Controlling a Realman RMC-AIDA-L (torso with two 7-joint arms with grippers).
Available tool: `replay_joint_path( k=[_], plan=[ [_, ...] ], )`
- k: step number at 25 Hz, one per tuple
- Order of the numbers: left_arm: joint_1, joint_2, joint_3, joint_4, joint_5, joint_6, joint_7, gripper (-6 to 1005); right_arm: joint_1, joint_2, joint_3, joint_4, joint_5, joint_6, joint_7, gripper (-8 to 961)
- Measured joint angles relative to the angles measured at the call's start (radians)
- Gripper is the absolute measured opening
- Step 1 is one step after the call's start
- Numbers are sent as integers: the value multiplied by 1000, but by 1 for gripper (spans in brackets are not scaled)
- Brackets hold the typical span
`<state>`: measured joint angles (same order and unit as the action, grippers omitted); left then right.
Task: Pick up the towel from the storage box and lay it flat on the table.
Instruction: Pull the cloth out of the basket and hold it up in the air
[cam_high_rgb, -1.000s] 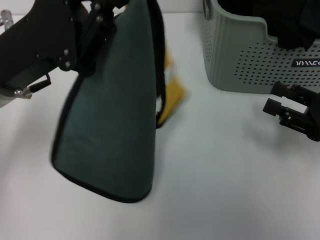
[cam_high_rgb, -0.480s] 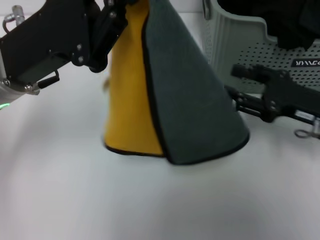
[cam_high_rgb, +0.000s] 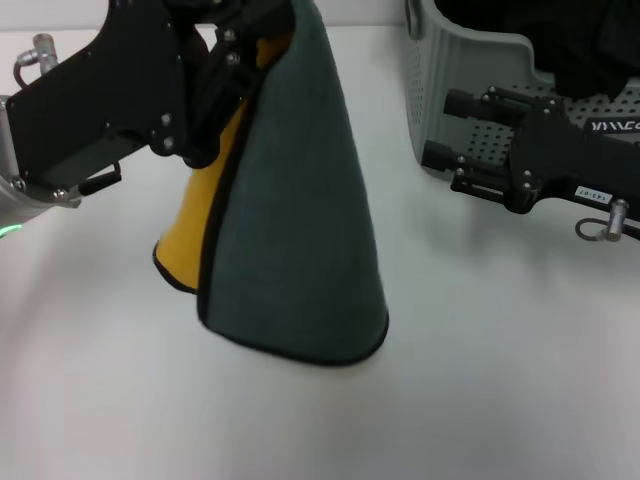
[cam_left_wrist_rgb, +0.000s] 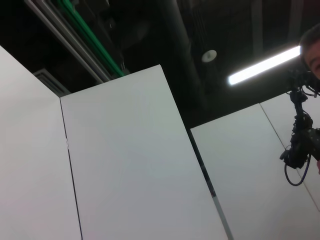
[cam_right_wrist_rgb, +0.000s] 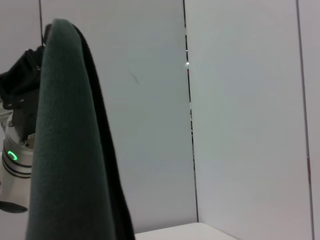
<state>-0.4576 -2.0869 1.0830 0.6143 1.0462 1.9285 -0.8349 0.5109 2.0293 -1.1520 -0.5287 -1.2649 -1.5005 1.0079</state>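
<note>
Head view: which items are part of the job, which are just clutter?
Job: yellow and grey-green cloth towel, hanging from left tool; grey-green perforated plastic storage box; white table; right tool.
Clutter: black cloth in the box.

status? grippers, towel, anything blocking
Left gripper shut on towel, which hangs folded over the table. Right gripper open, by the box. Nothing blocking.

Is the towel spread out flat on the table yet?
No. The towel hangs folded from the left tool, grey-green face outward, yellow showing behind, above the table.
</note>
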Motion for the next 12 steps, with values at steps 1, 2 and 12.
replay_joint_path(
  k=[1,2,12],
  plan=[
    [0,1,0,0,4,1,-1,30,1,0,-4,-1,0,1,-1,636],
    [0,2,0,0,10,2,-3,30,2,0,-8,-1,1,2,-1,636],
    [-28,-1,41,13,46,12,-24,30,52,0,-290,-3,148,156,-38,633]
  ],
)
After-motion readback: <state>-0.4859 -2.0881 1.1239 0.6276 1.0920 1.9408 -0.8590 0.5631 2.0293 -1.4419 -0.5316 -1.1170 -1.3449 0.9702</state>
